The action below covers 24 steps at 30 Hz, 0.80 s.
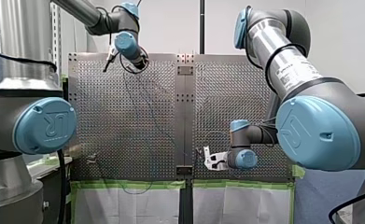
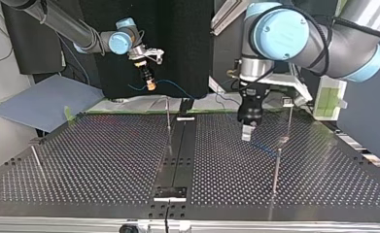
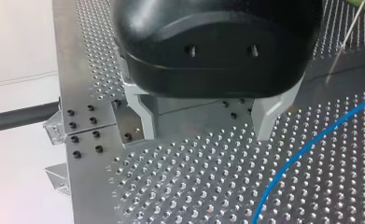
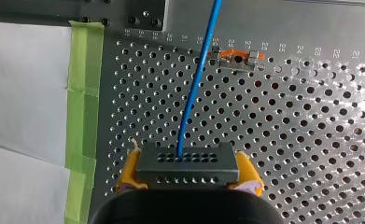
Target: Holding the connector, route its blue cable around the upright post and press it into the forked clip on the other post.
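Starting at the top view's left, my right end effector (image 2: 150, 85) hangs over the bench's far edge in that view. Its yellow pads (image 4: 129, 170) are clamped on the dark connector (image 4: 187, 164), and the right wrist view shows a square, firm hold. The blue cable (image 4: 194, 88) leaves the connector's face and runs ahead over the holes, passing just beside a small orange-and-metal fitting (image 4: 236, 58). What that fitting is, I cannot tell.

On to the middle: the thin upright post (image 2: 168, 119) stands bare, with no cable around it. I read this as the very start of the routing, connector in hand and the lap around the post not yet made.

Right of it, my left end effector (image 2: 247, 132) points down close over the bench. Its metal fingers (image 3: 143, 116) are spread wide with nothing between them, and slack cable lies beside them. Further right stands a second post (image 2: 289, 121), topped by what I take for the forked clip (image 2: 287, 102), and it looks empty.

The next move calls for swinging the connector past the upright post with the cable taut and low enough to catch.

The surface is a perforated metal bench (image 2: 95, 160), with green tape (image 4: 82, 93) and a white sheet (image 4: 21, 93) at its edge. A dark backdrop (image 2: 178, 39) stands behind the arms.
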Tool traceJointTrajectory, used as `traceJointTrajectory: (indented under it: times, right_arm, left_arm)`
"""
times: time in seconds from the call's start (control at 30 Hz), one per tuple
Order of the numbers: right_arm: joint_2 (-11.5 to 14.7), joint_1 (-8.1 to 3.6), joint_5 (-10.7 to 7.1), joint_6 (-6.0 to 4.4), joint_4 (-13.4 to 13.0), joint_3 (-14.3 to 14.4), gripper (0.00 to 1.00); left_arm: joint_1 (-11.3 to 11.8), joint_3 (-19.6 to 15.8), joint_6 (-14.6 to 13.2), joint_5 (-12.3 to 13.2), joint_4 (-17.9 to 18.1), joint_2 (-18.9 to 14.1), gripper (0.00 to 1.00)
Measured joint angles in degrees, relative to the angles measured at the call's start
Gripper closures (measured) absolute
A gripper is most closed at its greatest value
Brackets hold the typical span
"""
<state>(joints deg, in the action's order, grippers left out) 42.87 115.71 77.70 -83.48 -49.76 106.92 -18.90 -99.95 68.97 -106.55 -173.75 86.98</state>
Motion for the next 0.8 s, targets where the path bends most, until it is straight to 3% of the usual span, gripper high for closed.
traceJointTrajectory:
  times: [0.37, 0.63, 0.8]
  right_arm:
    - [0.0, 0.0, 0.0, 0.04, 0.0, 0.0, 1.0]
    - [0.0, 0.0, 0.0, 0.04, 0.0, 0.0, 1.0]
    - [0.0, 0.0, 0.0, 0.05, -0.1, 0.0, 1.0]
  left_arm:
    - [-0.9, 0.0, -4.3, -4.5, 3.5, 2.5, 0.0]
    - [-1.1, 0.0, -4.8, -7.6, 3.6, 2.5, 0.0]
    - [-1.2, -0.1, -4.8, -7.9, 3.6, 2.6, 0.0]
